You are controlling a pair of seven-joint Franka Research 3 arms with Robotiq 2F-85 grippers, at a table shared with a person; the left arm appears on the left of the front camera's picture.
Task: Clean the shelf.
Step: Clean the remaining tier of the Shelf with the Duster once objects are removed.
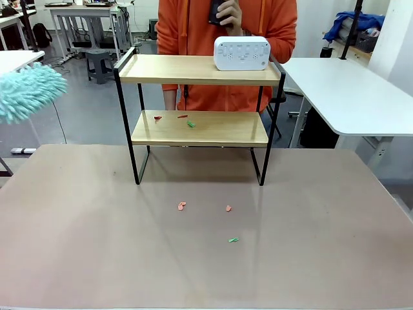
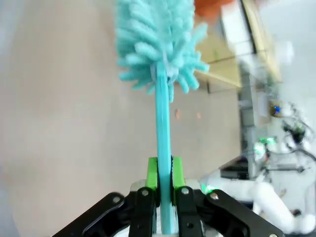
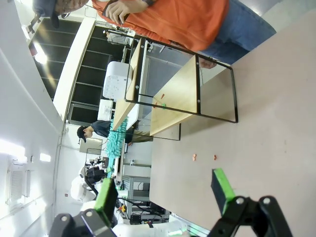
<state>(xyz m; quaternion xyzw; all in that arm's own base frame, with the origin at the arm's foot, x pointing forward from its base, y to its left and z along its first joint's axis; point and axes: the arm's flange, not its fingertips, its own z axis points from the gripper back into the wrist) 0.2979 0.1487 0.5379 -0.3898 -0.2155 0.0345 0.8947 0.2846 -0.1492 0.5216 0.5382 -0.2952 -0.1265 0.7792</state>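
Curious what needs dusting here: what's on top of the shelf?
A white boxy device stands on the top board of the shelf, toward its right end. Anything lying on the board behind the device is hidden by it.

No legible print anywhere, not even on the white box point(image 1: 241, 53).

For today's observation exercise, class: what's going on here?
The left claw is shut on the handle of a fluffy teal duster, held up left of the shelf. Small red and green scraps lie on its lower board, more on the table in front. A white device sits on top; a person in orange stands behind. The right claw is open and empty.
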